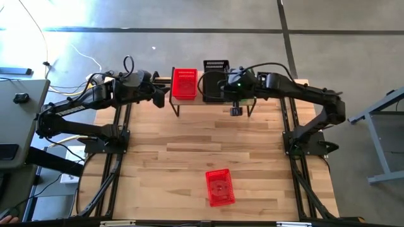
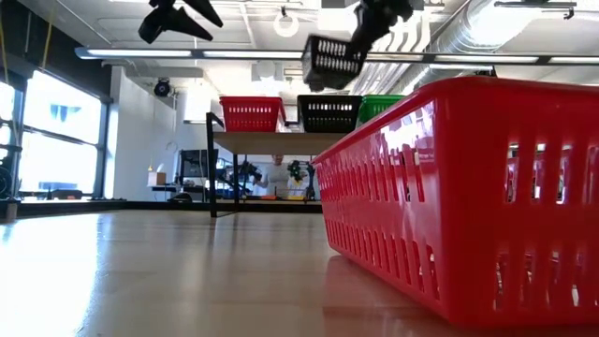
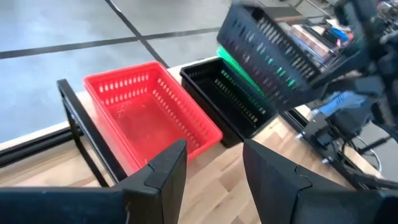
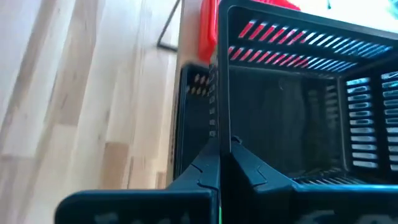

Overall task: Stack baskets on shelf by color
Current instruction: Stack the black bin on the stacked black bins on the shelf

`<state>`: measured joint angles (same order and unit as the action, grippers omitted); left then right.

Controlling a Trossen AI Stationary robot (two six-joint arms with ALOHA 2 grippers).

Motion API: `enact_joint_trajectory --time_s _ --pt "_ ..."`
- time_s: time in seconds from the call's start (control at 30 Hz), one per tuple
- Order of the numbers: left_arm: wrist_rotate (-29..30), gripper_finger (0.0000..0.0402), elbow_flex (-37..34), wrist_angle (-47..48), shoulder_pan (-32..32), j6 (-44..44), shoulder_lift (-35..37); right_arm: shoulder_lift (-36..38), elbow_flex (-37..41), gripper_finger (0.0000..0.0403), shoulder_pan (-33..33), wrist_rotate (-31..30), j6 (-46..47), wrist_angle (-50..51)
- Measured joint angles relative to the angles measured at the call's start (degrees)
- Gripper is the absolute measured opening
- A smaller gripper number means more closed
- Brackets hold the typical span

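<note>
Right gripper (image 2: 360,42): fingers pressed together, pinching the rim wall of a black rectangular plastic mesh basket (image 2: 333,61); in the right wrist view the two fingers meet on that wall with no gap between them.
Held basket: hangs tilted off the fingertips, in the air above the low riser shelf with a light wooden plank top and thin black legs (image 2: 281,141), well clear of what stands on it.
Target below the fingers: a black mesh basket (image 3: 227,99) standing on the shelf in the middle place, between a red mesh basket (image 3: 149,115) and a green mesh basket (image 2: 382,106). In the left wrist view the held one hangs over the black and green ones, so I judge it wants to go down and a little toward the red side.
Long axis: the shelf baskets lie with their long sides running front to back across the plank; the held basket looks turned and tipped against that line, so it would need levelling before it can nest.
Left gripper (image 3: 214,165): fingers spread, holding nothing, raised just off the red-basket end of the shelf, pointing at it.
Nearer arm: the right, which already carries the basket directly above the black stack.
Left over: a second red mesh basket (image 1: 220,187) lies alone on the large wooden tabletop (image 1: 158,164), well away from both sets of fingers, toward the near edge.
Judgement: the step in hand is lowering black onto black; red stacking is not yet done.
</note>
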<state>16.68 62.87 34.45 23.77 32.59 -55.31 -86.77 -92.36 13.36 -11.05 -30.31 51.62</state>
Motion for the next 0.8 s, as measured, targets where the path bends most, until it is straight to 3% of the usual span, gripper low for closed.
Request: enact_joint_trajectory --time_s 0.37,0.8 --pt "2.0 0.0147 0.0 0.0 0.0 2.0 0.0 -0.1 5.2 0.0 3.0 5.7 -1.6 -5.2" --pt "2.0 0.0147 0.0 0.0 0.0 3.2 0.0 -3.0 5.2 0.0 3.9 7.8 4.9 -6.2"
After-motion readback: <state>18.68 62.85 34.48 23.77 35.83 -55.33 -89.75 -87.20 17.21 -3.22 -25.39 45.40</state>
